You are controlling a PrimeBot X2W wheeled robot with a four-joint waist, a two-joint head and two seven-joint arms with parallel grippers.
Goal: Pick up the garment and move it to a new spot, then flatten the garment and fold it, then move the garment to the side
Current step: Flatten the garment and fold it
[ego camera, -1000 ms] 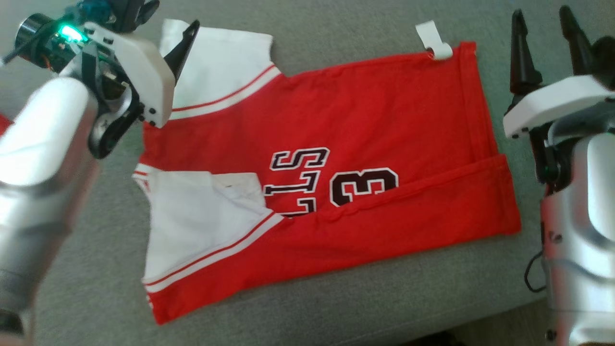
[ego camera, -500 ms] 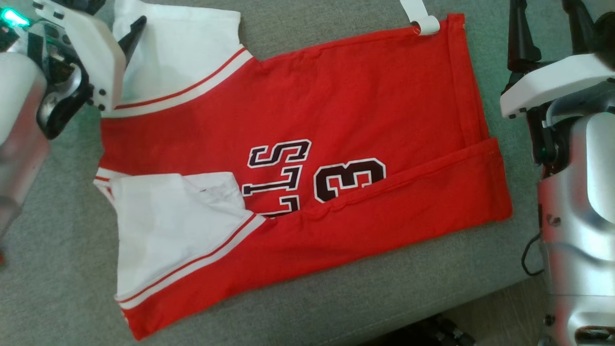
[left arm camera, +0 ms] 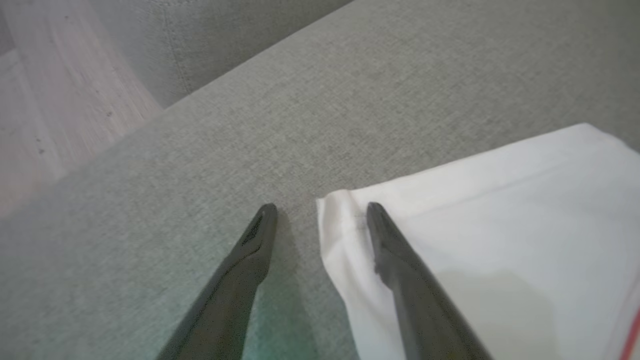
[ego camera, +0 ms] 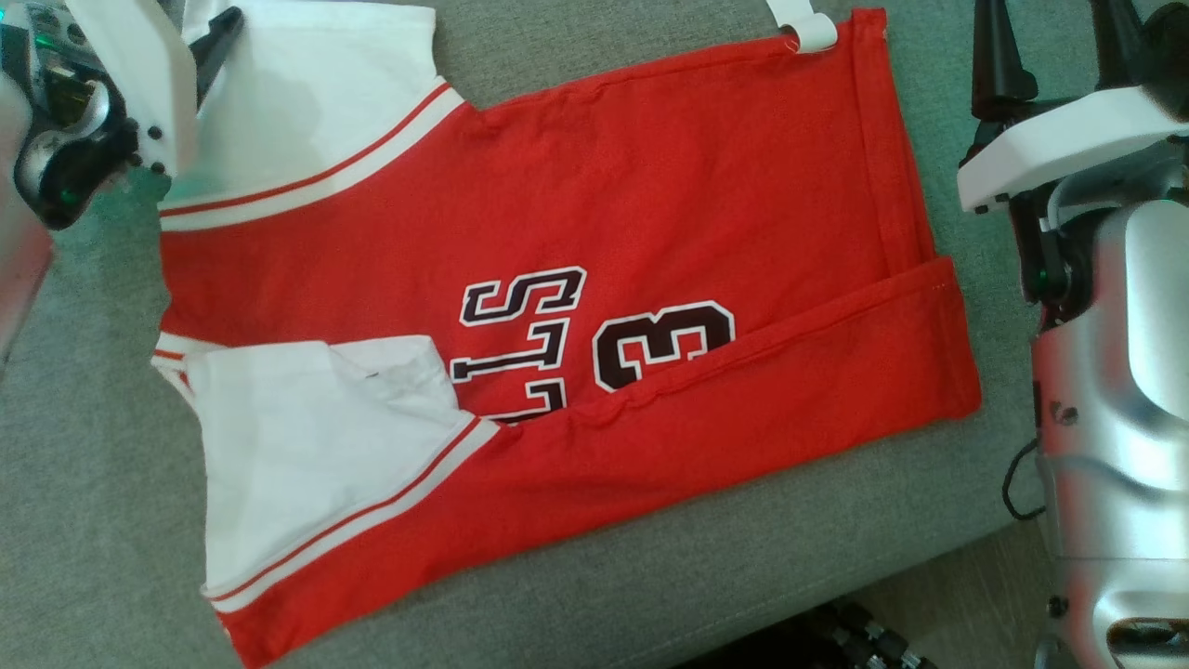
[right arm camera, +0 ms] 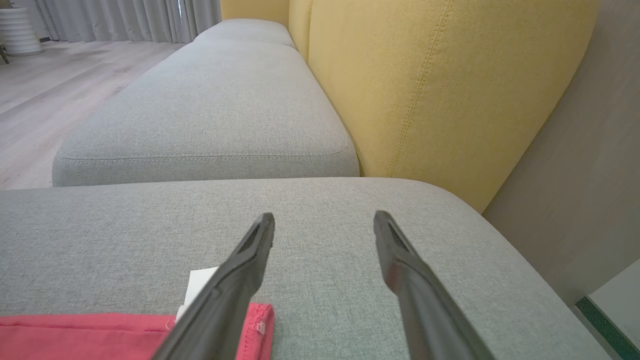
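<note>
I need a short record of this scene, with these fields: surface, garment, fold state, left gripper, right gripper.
surface: grey sofa cushion
garment: red jersey with white sleeves, lying flat
fold state: near long edge folded over part of the lettering
left gripper: open, one finger over the corner of the far white sleeve, one over the cushion
right gripper: open, over the cushion beside the hem corner, holding nothing

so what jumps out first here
A red-and-white jersey with a black 3 lies across the grey cushion. The left pincer stands open at the corner of a white sleeve, one finger over the cloth. The right pincer is open over the cushion beside the jersey, a yellow backrest beyond.
</note>
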